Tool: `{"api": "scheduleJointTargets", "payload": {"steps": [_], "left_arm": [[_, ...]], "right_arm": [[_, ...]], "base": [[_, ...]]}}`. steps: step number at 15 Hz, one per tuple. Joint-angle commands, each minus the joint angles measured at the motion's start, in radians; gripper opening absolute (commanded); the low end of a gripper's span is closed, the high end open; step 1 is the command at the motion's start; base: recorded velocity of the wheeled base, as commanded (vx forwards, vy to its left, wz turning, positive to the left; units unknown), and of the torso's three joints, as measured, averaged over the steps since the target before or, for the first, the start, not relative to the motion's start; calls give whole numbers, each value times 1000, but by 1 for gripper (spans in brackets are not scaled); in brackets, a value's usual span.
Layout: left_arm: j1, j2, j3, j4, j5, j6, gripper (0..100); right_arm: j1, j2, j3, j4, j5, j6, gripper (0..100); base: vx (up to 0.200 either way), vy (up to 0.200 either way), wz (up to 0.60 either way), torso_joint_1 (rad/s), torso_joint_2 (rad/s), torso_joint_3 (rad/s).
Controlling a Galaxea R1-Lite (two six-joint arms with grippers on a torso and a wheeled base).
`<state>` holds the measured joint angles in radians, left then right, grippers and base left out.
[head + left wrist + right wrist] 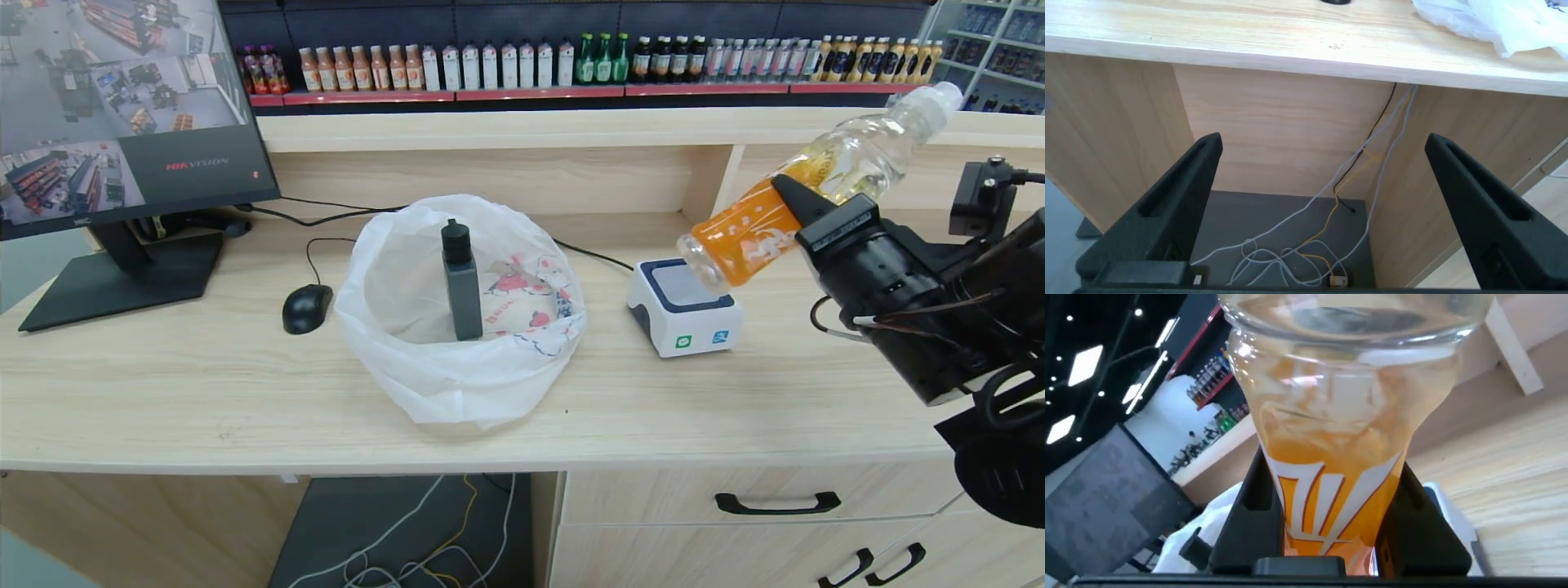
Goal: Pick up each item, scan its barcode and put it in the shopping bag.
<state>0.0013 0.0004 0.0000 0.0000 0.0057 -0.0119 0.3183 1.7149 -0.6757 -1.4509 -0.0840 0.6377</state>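
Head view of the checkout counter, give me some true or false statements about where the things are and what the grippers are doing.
1. The right gripper holds the orange bottle tilted, its base over the scanner. True.
2. The shopping bag is empty. False: a dark bottle stands upright in it.
3. The mouse lies between the monitor and the bag. True.
4. The left gripper is shut on a bottle. False: it is open and empty, in front of the counter.
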Motion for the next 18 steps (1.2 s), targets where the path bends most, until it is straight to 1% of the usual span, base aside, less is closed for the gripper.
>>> {"api": "scheduleJointTargets", "payload": {"steps": [1,3,4,6,7,9,11,13,14,18], "left_arm": [[0,0,0,0,0,0,100],[0,0,0,0,0,0,100],[0,0,0,0,0,0,100],[0,0,0,0,0,0,100],[0,0,0,0,0,0,100],[0,0,0,0,0,1,100],[0,0,0,0,0,3,100],[0,0,0,0,0,1,100],[0,0,0,0,0,1,100],[0,0,0,0,0,0,100]], "right_arm": [[5,-20,4,-5,1,-56,0],[8,-18,-4,-5,7,-190,0],[13,-28,-5,-5,23,-291,0],[56,-60,31,7,47,-397,0],[67,-66,48,10,53,-417,0],[70,-104,65,53,72,-515,0],[73,-138,79,87,78,-575,0],[81,-139,64,83,124,-674,0],[81,-144,54,79,125,-716,0],[70,-120,38,44,124,-748,0]], "base": [[0,0,0,0,0,0],[0,0,0,0,0,0],[0,0,0,0,0,0],[0,0,0,0,0,0],[0,0,0,0,0,0],[0,0,0,0,0,0],[0,0,0,0,0,0],[0,0,0,0,0,0],[0,0,0,0,0,0],[0,0,0,0,0,0]]}}
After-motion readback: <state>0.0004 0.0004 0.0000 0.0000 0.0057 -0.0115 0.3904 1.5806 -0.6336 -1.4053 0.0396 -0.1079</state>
